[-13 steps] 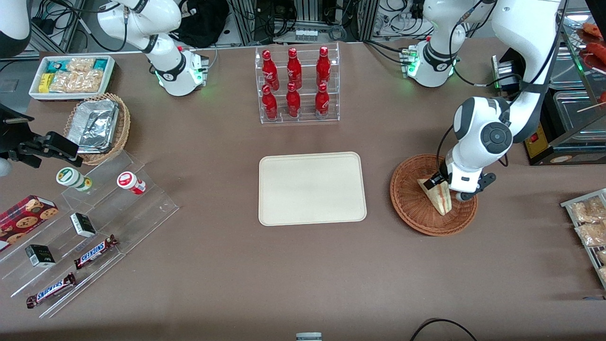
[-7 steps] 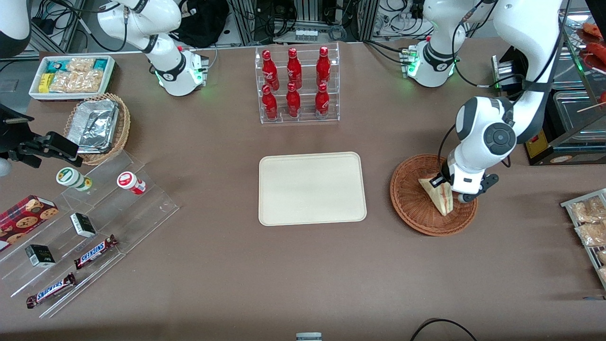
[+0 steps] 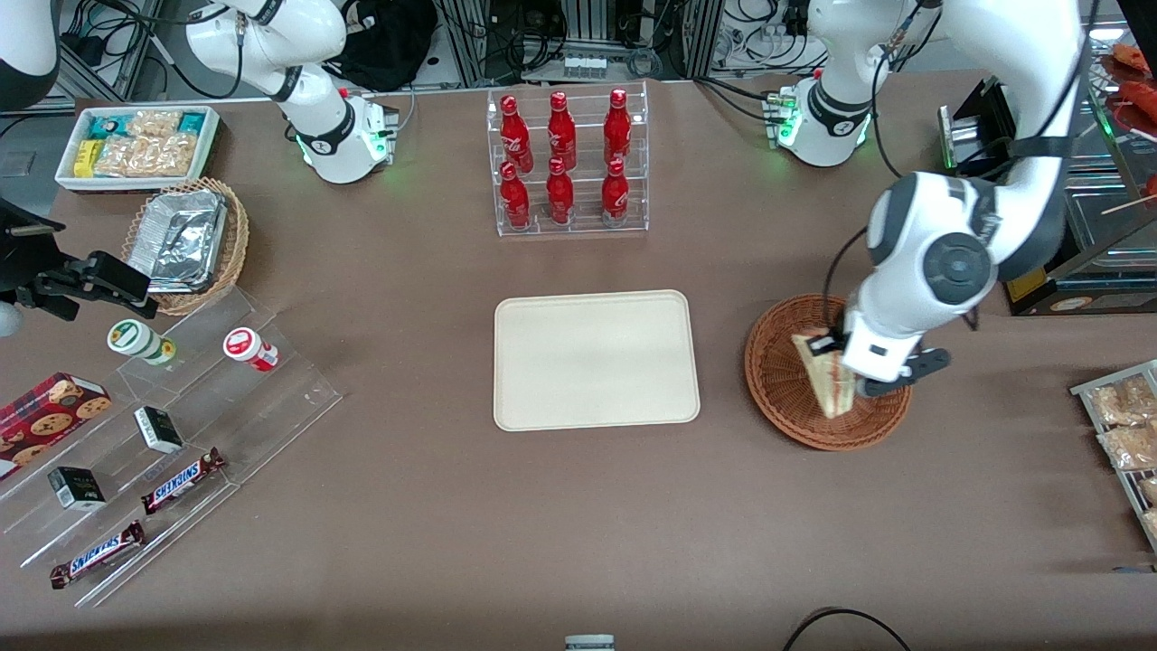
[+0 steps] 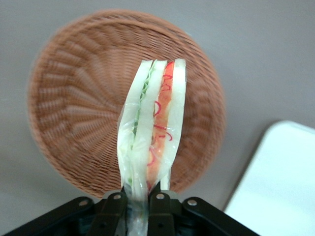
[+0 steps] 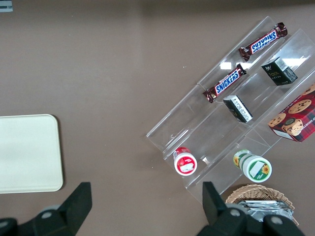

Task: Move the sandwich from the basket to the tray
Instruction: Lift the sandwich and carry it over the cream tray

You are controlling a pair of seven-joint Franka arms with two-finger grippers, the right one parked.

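While your gripper (image 4: 139, 201) is clamped on the sandwich (image 4: 150, 128), treat the load as light, soft and slick: it is a thin wedge of white bread with red, orange and green filling inside clear wrap, and the wrap will likely let it slide if you swing fast. The two fingers (image 4: 113, 209) are drawn close together, pinching the wedge by one end across its flat faces, so the rest of it juts out free of the jaws with nothing under it. That grip looks sound for soft bread, since squeezing across the layers holds them together; squeeze no harder, or you may crush the bread. In the front view the gripper (image 3: 854, 366) hangs over the basket (image 3: 777, 380), toward the rim on the working arm's end, with the sandwich (image 3: 824, 375) held above the wicker rather than resting in it; the wrist view agrees, showing the wicker bowl (image 4: 74, 113) well below the wedge. The basket sits on the tabletop toward the working arm's end, and the tray (image 3: 597, 360) lies flat near the middle of the tabletop, apart from the basket, bare inside its low rim. You have the lift in hand; I judge the carry to the tray and the release are still to come, so keep it slow and level.
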